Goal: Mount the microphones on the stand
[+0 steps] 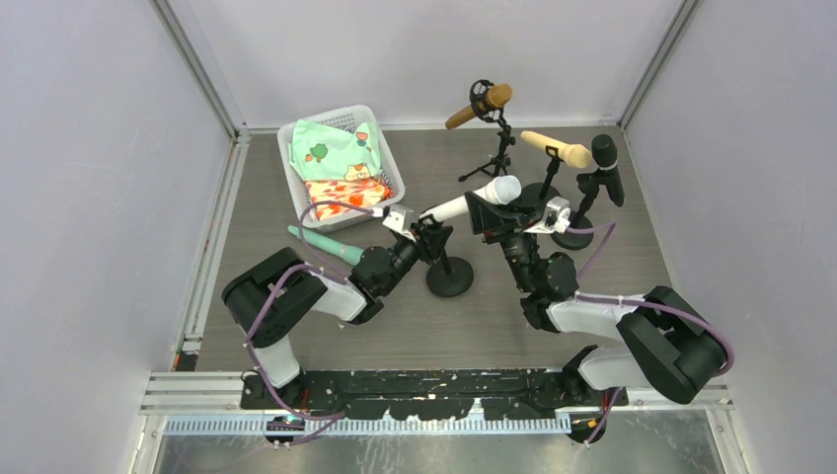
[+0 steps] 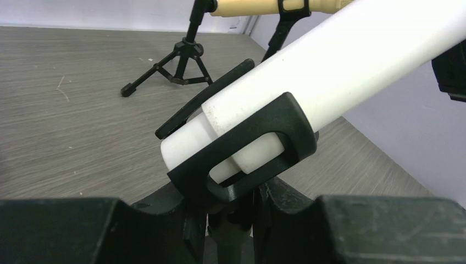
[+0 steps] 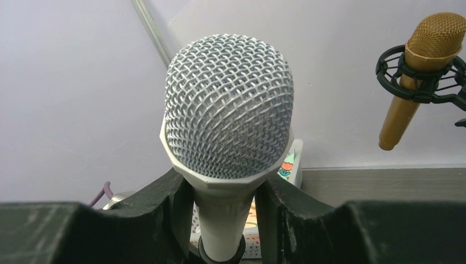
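**White mic sits in the clip, both arms on it**

Starting on the left: the left gripper (image 2: 231, 220) is pinched around the post of the stand (image 1: 449, 279), directly under the black clip (image 2: 275, 126). That looks like bracing. A round-base stand would likely tip or swivel under a push, so the post is the sensible place to steady it.

Just above and ahead of those fingers, the white microphone (image 2: 329, 66) lies tail-first through the clip, its blunt end poking out the near side. The barrel looks smooth, rigid and probably slick, with a taper that should wedge tighter the further it slides.

Over on the right, the right gripper (image 3: 222, 214) is clamped on the barrel right below the mesh head, which fills its wrist view. Good choice, I'd say: the grille could dent, the barrel won't.

The grey wood-grain table (image 2: 66, 137) looks flat and matte. Pale walls (image 3: 66, 110) close in around the table. Beyond the right gripper hangs a gold microphone (image 3: 423, 60) in its cradle. Behind the left arm lie a teal microphone (image 1: 326, 244) and a basket (image 1: 296, 188).
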`<action>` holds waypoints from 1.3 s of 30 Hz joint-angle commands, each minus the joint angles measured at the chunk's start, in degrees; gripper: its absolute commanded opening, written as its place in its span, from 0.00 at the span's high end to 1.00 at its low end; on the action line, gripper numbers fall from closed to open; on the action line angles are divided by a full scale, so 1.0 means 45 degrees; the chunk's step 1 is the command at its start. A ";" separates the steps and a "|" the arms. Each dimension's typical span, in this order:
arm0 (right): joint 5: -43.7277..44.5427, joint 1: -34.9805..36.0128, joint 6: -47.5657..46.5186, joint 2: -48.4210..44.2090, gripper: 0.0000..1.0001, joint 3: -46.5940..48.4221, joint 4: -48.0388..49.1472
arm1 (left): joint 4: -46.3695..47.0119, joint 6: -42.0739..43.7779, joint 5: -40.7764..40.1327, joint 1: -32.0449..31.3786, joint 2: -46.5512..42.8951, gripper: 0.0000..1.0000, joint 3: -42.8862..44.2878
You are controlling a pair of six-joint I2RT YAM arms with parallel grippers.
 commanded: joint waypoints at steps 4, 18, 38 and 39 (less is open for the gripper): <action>-0.1051 0.0409 -0.0282 0.0873 0.93 -0.1484 -0.2111 | 0.1036 0.0878 0.0637 -0.0602 -0.0575 1.00 0.0232; 0.0403 0.0409 -0.0470 -0.5865 0.33 -0.1033 -0.6765 | 0.1036 0.0973 0.0263 -0.0568 -0.0480 1.00 -0.0104; 0.1735 0.0386 0.1859 -1.0381 0.23 0.6493 -2.5136 | 0.0998 0.1701 0.3209 0.0659 -0.1251 1.00 -0.0720; 0.1432 0.0393 0.2095 -0.9862 0.22 0.7255 -2.5881 | 0.0955 0.1726 0.3452 0.0785 -0.1319 1.00 -0.0757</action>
